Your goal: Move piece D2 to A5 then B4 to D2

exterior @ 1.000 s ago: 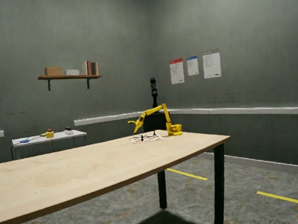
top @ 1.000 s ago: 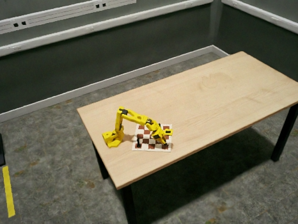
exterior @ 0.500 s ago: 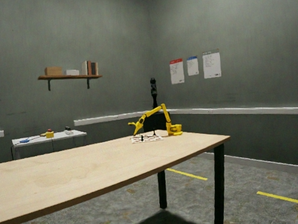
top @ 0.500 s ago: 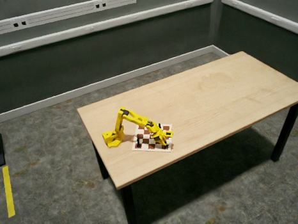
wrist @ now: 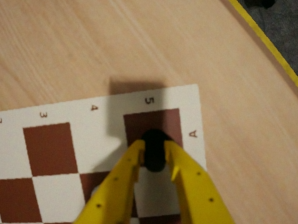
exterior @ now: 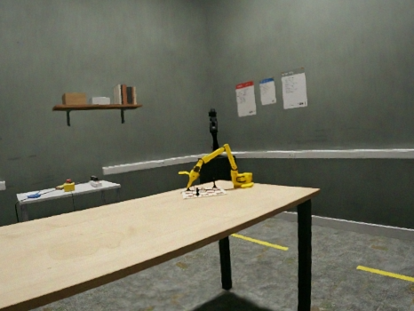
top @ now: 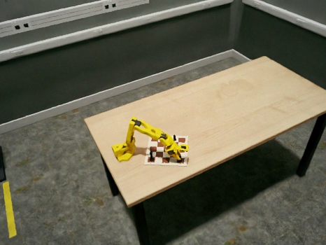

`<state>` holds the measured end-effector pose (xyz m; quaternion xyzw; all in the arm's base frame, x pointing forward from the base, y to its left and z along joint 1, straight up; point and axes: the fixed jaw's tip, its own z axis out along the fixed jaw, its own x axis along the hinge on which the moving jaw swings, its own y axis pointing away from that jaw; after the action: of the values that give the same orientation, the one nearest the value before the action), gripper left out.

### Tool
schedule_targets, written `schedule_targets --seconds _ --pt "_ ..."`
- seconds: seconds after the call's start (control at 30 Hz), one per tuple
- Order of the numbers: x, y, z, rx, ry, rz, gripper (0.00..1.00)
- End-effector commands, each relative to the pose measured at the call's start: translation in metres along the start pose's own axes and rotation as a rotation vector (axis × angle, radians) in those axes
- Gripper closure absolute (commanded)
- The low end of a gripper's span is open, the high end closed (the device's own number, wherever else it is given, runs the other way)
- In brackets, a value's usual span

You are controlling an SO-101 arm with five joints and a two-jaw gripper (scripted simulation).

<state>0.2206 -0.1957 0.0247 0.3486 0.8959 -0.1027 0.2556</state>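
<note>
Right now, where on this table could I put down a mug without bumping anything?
Bare wood runs from the board to the table's far end. The crowded part is the arm's base, the board, and the pincer holding a black piece.

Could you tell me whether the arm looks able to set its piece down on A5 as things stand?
Probably yes. The gripper is shut on the black piece, right over the brown corner square marked 5 and A. No other piece shows on that square.

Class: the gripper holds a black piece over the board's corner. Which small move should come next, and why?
Probably a short further descent before release: the gripper is shut on the black piece, which hangs over brown square A5, beside the edge marks 5 and A.
</note>
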Motion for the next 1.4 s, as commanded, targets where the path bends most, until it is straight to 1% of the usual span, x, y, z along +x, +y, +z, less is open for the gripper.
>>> schedule_targets --seconds 0.0,0.2,0.4,0.7,0.93,1.37 --pt "0.004 -0.003 0.000 0.005 0.004 0.009 1.00" --pt "0.003 -0.003 0.000 0.005 0.004 0.009 1.00" --pt "-0.003 -0.003 -0.006 0.005 0.003 0.008 1.00" --pt "-0.004 -0.003 -0.006 0.005 0.003 0.008 1.00" --pt "-0.013 -0.003 -0.010 0.005 0.003 0.008 1.00" --pt "-0.013 -0.003 -0.010 0.005 0.003 0.008 1.00"
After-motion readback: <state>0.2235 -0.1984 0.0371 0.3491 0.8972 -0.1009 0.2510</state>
